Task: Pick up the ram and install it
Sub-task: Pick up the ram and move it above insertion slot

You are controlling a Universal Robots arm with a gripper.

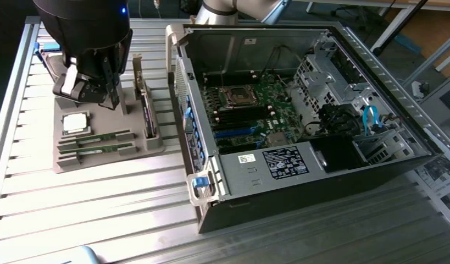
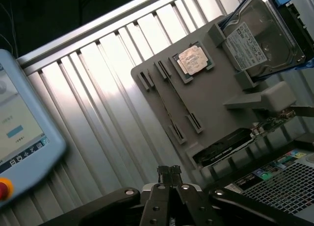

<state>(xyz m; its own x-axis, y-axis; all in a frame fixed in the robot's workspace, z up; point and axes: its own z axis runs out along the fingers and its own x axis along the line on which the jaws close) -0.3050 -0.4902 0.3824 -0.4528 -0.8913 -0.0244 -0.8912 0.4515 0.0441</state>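
- The exterior view shows the ram [image 1: 97, 137] lying in the gray tray [image 1: 100, 162], beside the open computer case [image 1: 298, 110].
- The wrist view adds a pendant screen [image 2: 19, 132] and a hard drive [image 2: 260, 39].
- The arm points down over the tray, with the gripper [image 2: 169, 173] pressed together, empty and apart from the ram.

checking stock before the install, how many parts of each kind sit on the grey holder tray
ram sticks: 2
processor chip: 1
hard drive: 1
card standing on edge: 1
total: 5
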